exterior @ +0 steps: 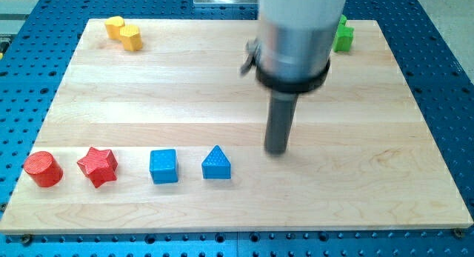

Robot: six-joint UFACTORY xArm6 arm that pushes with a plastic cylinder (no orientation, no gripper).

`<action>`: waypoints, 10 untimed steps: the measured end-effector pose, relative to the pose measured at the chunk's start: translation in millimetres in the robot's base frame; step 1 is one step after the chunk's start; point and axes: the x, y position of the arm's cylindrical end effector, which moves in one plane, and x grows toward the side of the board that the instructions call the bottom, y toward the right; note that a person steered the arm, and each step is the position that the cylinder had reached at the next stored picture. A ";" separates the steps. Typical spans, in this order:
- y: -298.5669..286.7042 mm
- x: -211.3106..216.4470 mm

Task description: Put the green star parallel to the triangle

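A green block (343, 35) shows at the board's top right, just right of my arm; its shape cannot be made out. The blue triangle (216, 163) lies at the lower middle of the board. My tip (277, 150) rests on the board to the right of the triangle, apart from it by about one block width, and far below the green block.
A blue cube (164, 167), a red star (98, 166) and a red cylinder (42, 169) line up left of the triangle. Two yellow blocks (123, 32) sit at the top left. The wooden board (222, 94) lies on a blue perforated table.
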 end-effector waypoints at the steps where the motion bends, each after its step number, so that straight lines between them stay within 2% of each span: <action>1: 109.9 -85.1; 2: 232.0 -169.6; 3: 249.4 -242.9; 4: 176.0 -261.4; 5: 99.9 -188.2; 8: 24.9 28.4; 9: 65.7 9.1; 10: 71.9 36.4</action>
